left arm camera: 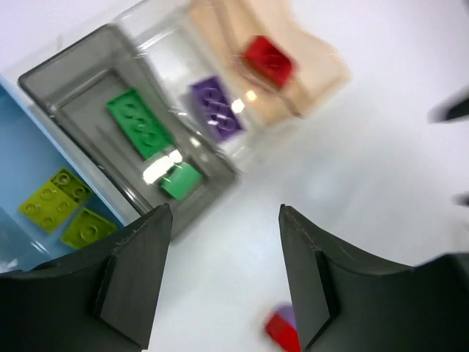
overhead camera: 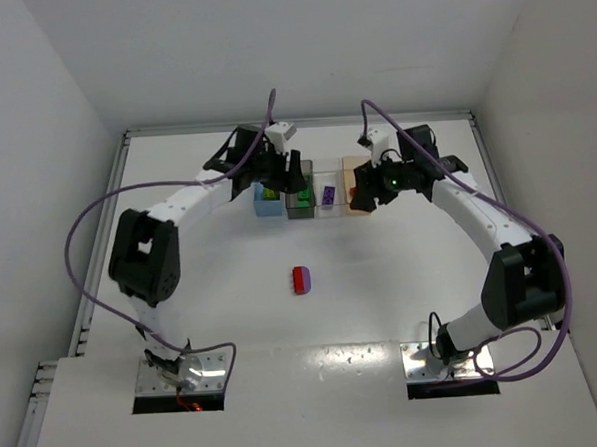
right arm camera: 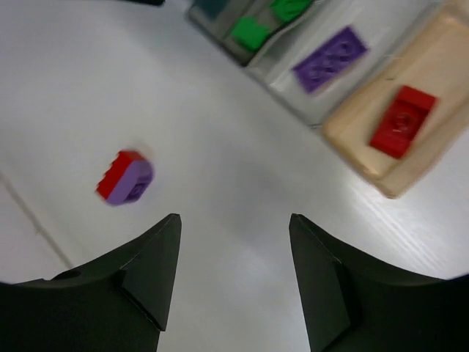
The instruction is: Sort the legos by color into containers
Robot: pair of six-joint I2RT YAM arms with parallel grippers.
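Left end effector [left arm camera: 225,214] hovers over containers [left arm camera: 45,82].

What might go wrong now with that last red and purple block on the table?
1. The joined red and purple plastic bricks are stuck together. Dropped as one, one colour would probably land in the wrong bin; they likely need pulling apart.
2. The left claw and right claw both hang open near the row of four small plastic bins; reaching for that piece together, they might bump.

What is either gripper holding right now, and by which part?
Nothing. The left gripper and right gripper are both open and empty; the red-purple lego pair lies loose on the table.
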